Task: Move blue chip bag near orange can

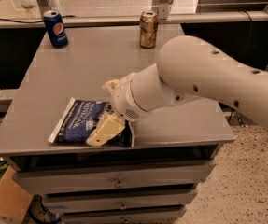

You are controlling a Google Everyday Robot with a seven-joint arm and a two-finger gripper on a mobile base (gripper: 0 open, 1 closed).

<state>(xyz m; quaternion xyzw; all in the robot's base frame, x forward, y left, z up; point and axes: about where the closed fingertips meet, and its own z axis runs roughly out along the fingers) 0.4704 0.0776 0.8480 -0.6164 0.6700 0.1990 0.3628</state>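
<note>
I see warm, rather dim indoor light coming from above. The grey table [91,59] carries a soft pale sheen toward its back, and the orange can [148,29] glints. The gripper [107,107] is low over the blue chip bag [77,121] at the front edge. Its spread fingers look yellowish, with shadow beneath them.

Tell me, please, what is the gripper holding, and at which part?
Nothing is clearly held. The gripper sits open over the right end of the blue chip bag, which lies flat on the table.
</note>
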